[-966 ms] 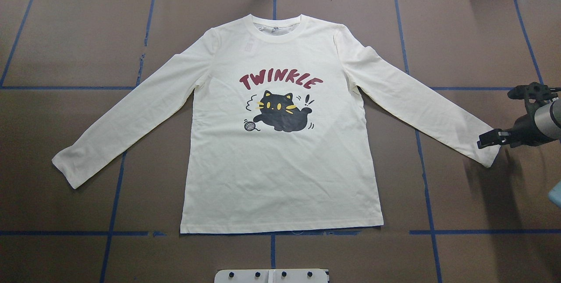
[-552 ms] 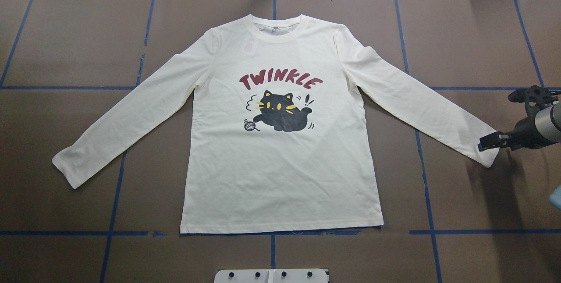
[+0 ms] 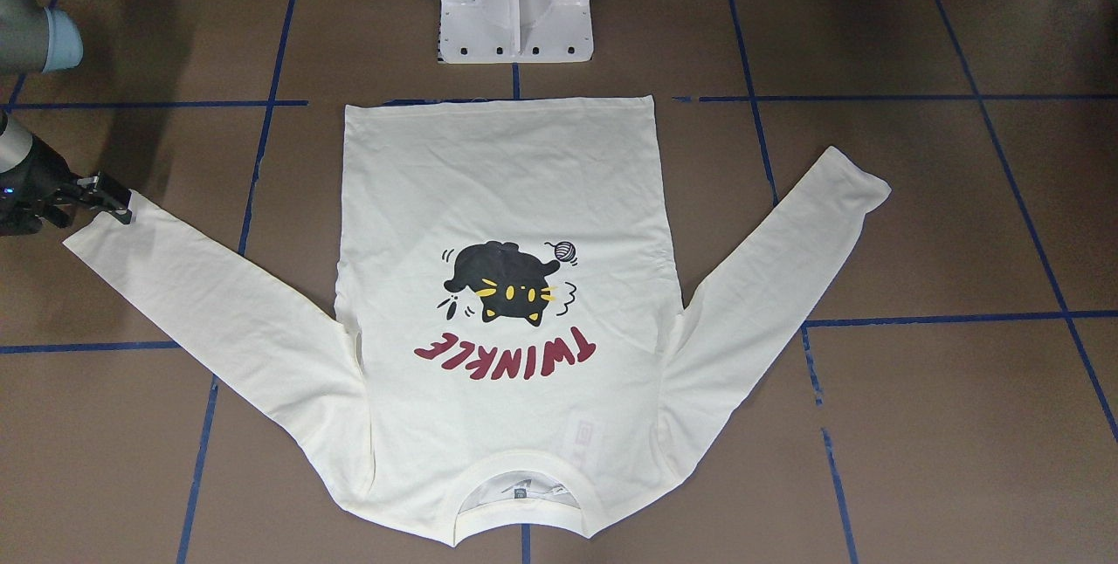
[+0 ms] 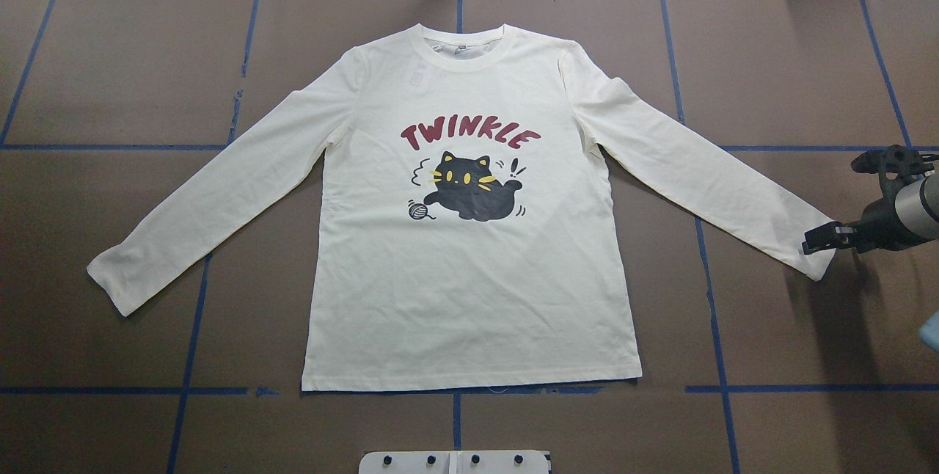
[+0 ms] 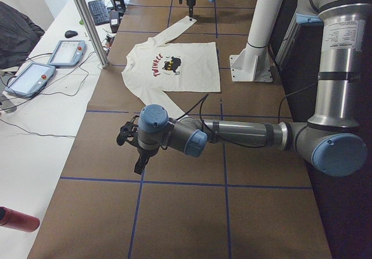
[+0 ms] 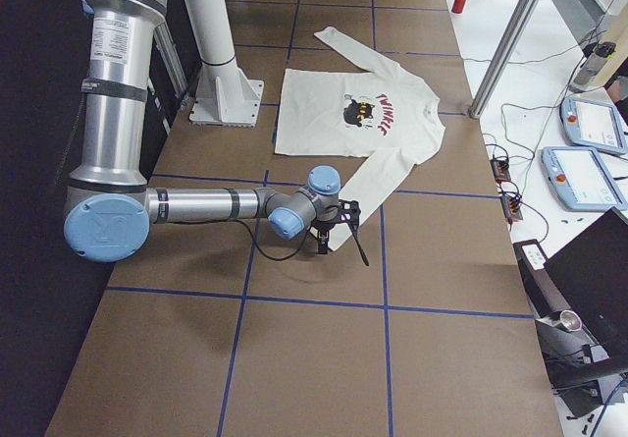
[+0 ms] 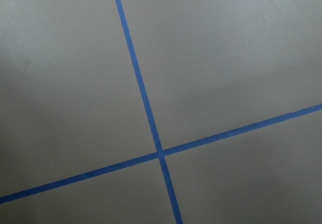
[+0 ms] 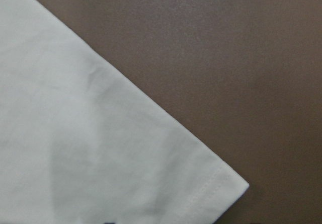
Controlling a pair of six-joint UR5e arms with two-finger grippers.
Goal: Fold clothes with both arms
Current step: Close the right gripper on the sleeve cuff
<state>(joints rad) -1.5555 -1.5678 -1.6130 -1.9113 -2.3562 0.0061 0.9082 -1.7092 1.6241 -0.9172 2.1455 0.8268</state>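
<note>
T-shirt (image 4: 469, 290) lies flat, print up, mid-way across the surface (image 4: 132, 56). At 3 o'clock the right tool (image 4: 816, 242) overlaps the sleeve cuff (image 4: 814, 263); released or clenched, cannot tell. Beyond 9 o'clock the left tool (image 5: 138, 165) hangs over brown surface, off the fabric; state unreadable from the side. Frame edge cuts off the right arm (image 4: 913, 206).

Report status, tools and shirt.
Right tool at sleeve cuff, state unclear. Left tool over bare table, off shirt. Shirt flat, print up, unfolded. Nothing on it.
</note>
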